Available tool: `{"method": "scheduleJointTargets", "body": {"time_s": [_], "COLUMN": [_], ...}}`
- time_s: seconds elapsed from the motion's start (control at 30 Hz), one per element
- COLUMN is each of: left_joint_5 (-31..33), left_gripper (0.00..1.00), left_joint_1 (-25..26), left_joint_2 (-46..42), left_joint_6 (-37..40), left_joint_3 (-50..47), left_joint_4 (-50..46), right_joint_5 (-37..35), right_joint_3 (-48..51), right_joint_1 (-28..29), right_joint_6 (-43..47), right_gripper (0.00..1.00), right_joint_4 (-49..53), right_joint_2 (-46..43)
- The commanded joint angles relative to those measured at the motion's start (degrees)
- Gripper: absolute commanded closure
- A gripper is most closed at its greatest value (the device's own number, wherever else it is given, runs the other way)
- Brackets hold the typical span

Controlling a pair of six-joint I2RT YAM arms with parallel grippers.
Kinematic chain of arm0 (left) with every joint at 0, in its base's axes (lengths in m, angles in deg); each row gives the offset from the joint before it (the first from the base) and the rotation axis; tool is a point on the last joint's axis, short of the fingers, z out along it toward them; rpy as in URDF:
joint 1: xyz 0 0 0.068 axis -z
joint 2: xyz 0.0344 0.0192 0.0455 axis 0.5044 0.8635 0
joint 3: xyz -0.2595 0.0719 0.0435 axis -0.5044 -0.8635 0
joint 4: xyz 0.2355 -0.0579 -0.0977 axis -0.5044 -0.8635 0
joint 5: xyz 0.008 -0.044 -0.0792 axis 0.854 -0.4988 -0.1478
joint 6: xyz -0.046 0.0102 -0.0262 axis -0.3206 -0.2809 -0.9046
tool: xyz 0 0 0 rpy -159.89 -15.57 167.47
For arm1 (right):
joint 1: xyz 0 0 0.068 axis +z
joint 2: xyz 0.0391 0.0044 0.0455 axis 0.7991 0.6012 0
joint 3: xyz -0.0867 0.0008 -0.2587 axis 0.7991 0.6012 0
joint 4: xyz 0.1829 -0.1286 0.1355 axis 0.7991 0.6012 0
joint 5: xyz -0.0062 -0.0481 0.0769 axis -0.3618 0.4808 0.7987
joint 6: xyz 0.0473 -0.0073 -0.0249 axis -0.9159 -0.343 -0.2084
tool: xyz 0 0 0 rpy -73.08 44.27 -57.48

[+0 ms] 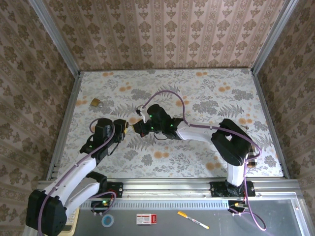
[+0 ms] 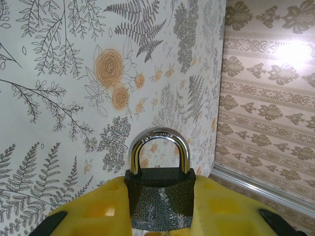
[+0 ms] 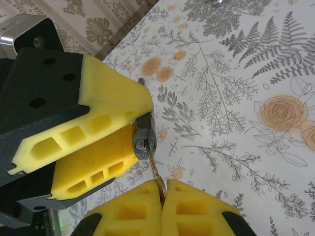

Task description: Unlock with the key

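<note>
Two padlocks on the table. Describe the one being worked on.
On the floral table, look mid-table where the left gripper clamps the dark padlock. It is dark grey and gripped; the brass padlock lies loose toward the far-left corner.

No wording is legible anywhere. The silvery arched shackle (image 2: 158, 133) of the dark padlock (image 2: 160, 196) carries faint engraved marks, too blurred to read. The small red-and-white packet (image 1: 146, 219) has print too small to tell.
</note>
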Motion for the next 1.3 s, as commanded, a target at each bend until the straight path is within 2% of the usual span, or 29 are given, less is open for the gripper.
{"method": "scheduleJointTargets", "body": {"time_s": [0.0, 0.03, 0.2, 0.5, 0.73, 1.03, 1.27], "left_joint_5": [-2.4, -2.5, -2.2, -1.2, -1.2, -1.9, -2.8], "left_gripper": [1.0, 1.0, 1.0, 1.0, 1.0, 1.0, 1.0], "left_joint_1": [1.1, 2.6, 3.5, 4.3, 4.5, 4.9, 5.3], "left_joint_2": [1.0, 1.3, 1.6, -0.4, -0.9, -0.3, 0.7], "left_joint_6": [-2.1, -2.3, -2.9, -3.5, -3.9, -2.9, 1.5], "left_joint_3": [2.7, 2.8, 3.2, 2.0, 1.9, 2.7, 5.0], "left_joint_4": [5.3, 5.5, 6.4, 7.0, 7.8, 7.6, 5.0], "right_joint_5": [-1.7, -2.1, -3.6, 5.3, 7.2, 1.2, 2.1], "right_joint_3": [2.0, 2.3, 4.0, 5.4, 4.2, 0.3, -1.9], "right_joint_1": [2.2, 2.3, 2.7, -0.1, 0.6, 3.6, 3.7], "right_joint_6": [2.7, 2.8, 2.2, -6.9, -3.0, 8.1, 12.0], "right_gripper": [1.0, 1.0, 1.0, 1.0, 1.0, 1.0, 1.0], "right_joint_4": [-6.8, -7.5, -11.7, -21.1, -17.4, -5.8, -1.9], "right_joint_2": [-1.1, -1.3, -1.8, -0.9, -1.6, -2.7, -2.9]}}
